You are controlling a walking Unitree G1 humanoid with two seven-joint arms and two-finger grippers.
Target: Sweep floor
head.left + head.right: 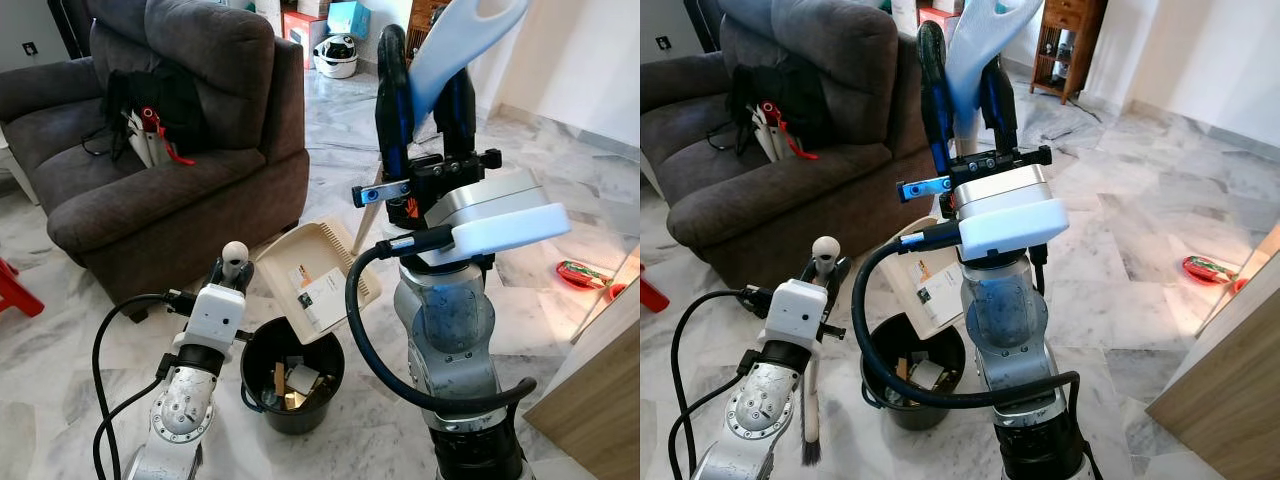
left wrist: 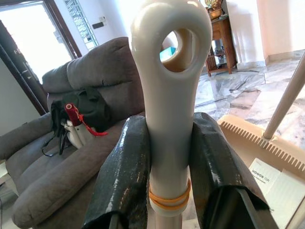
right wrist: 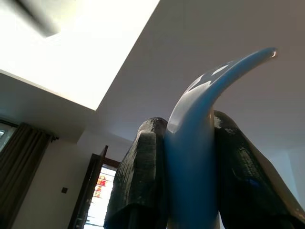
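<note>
The right gripper [image 1: 428,75] is raised high at centre, its two black fingers [image 3: 143,176] clenched on the pale blue handle [image 1: 455,40] of the dustpan [image 1: 318,270]. The dustpan's thin shaft runs down from the gripper to the beige pan, which is tilted over the far rim of a black bin [image 1: 292,375] on the marble floor [image 1: 560,215]. A white label is visible inside the pan. The bin holds scraps of debris. The left gripper [image 2: 164,191] is low at near left, just left of the bin, its fingers [image 2: 121,181] grasping the cream brush handle [image 2: 169,95], which has a hole at its tip and an orange band [image 2: 169,199] between the fingers. The brush [image 1: 812,440] hangs upright, with dark bristles near the floor. A dark brown sofa [image 1: 190,190] stands at far left with a black bag [image 1: 160,105] on its seat. A red wrapper [image 1: 582,272] lies on the floor at right, near a wooden panel [image 1: 600,390].
</note>
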